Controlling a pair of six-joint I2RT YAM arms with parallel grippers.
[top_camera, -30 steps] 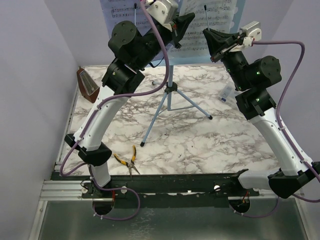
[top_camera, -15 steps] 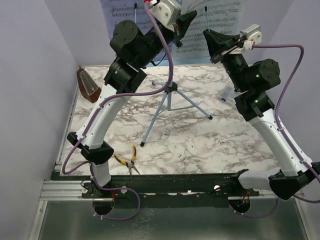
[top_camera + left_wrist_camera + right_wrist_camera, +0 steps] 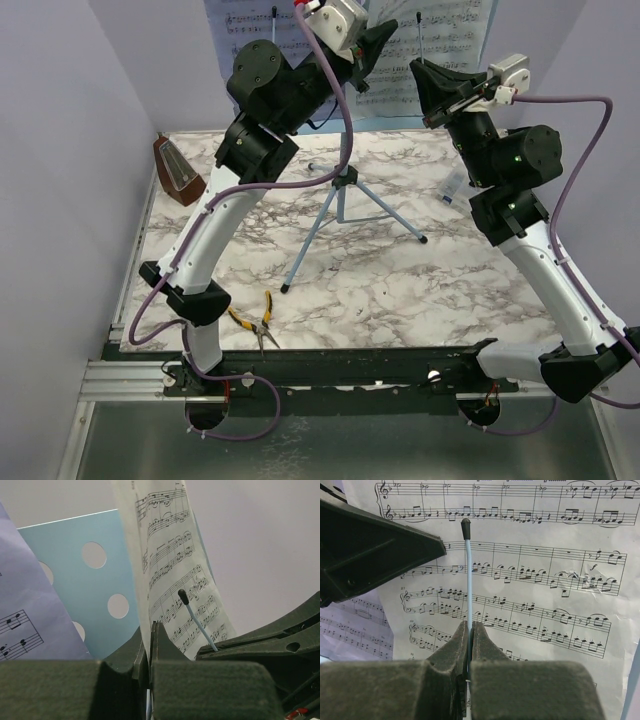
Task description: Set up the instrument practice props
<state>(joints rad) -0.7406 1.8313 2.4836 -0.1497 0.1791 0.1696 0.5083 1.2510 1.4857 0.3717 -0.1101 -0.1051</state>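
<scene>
The left gripper (image 3: 150, 636) is pinched shut on the edge of the sheet of music (image 3: 172, 555). The right gripper (image 3: 470, 630) clamps the thin page-holder arm (image 3: 468, 575) of the music stand (image 3: 338, 205), which stands mid-table (image 3: 400, 290), with the metronome (image 3: 176, 172) at the far left

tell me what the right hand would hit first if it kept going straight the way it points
The sheet of music. The right hand, shut on the stand's thin blue page rod, points squarely at the printed page; the gap looks short, though depth is hard to judge.
</scene>
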